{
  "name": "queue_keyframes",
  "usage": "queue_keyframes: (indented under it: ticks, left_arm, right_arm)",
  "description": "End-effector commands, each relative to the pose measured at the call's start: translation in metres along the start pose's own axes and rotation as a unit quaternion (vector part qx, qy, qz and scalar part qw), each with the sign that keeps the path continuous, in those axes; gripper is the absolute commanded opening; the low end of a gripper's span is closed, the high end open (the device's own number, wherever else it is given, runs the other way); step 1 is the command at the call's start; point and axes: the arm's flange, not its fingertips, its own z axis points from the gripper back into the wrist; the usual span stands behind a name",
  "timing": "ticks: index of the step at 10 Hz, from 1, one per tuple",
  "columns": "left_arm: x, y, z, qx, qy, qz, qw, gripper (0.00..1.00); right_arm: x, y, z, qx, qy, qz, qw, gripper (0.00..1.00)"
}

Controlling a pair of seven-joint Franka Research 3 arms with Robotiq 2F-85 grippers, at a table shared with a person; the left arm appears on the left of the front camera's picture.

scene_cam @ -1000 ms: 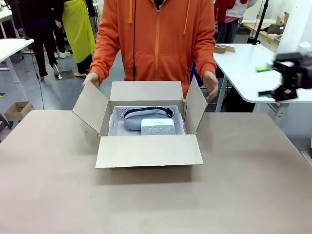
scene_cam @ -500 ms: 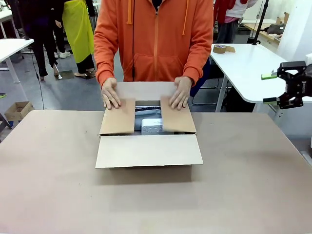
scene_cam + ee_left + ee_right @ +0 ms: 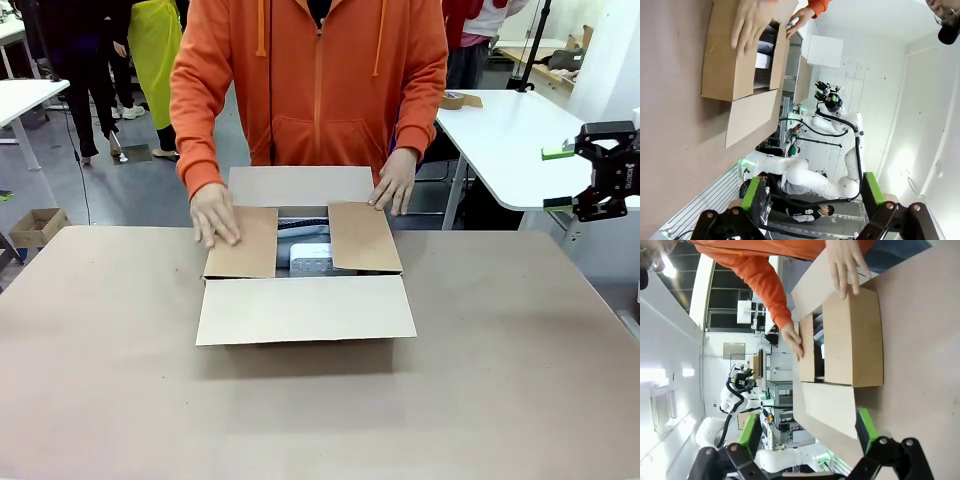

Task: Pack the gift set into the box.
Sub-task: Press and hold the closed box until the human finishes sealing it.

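Note:
The box (image 3: 300, 305) stands mid-table with both side flaps folded down and its near and far flaps still spread open. Through the gap between the side flaps shows a strip of the gift set (image 3: 307, 252): white block and dark band. One hand of the person (image 3: 214, 213) presses the left flap; the other hand (image 3: 396, 183) rests at the far flap's right corner. My right gripper (image 3: 557, 178) hangs open, high off the table's right edge. The left wrist view has my left gripper (image 3: 810, 200) open and empty, far from the box (image 3: 737, 65). In the right wrist view, my right gripper (image 3: 807, 440) is open, with the box (image 3: 852, 340) beyond it.
A person in an orange hoodie (image 3: 320, 80) stands at the far edge behind the box. A white table (image 3: 500, 140) with a tape roll is at the back right. Bare tabletop (image 3: 300, 420) spreads around the box.
The person folded both side flaps down over the gift set, then lifted one hand from the right flap to the far flap. My right gripper drifted slightly right.

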Motion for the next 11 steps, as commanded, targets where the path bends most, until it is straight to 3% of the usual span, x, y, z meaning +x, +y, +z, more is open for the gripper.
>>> queue_keyframes:
  ticks: [1, 11]
  left_arm:
    - [-0.0037, 0.0003, 0.0018, 0.001, 0.008, -0.009, 1.000, 1.00]
    - [-0.0037, 0.0003, 0.0018, 0.001, 0.008, -0.009, 1.000, 1.00]
  right_arm:
    - [0.0024, 0.0018, -0.0024, 0.014, -0.003, 0.004, 1.000, 1.00]
    - [0.0024, 0.0018, -0.0024, 0.014, -0.003, 0.004, 1.000, 1.00]
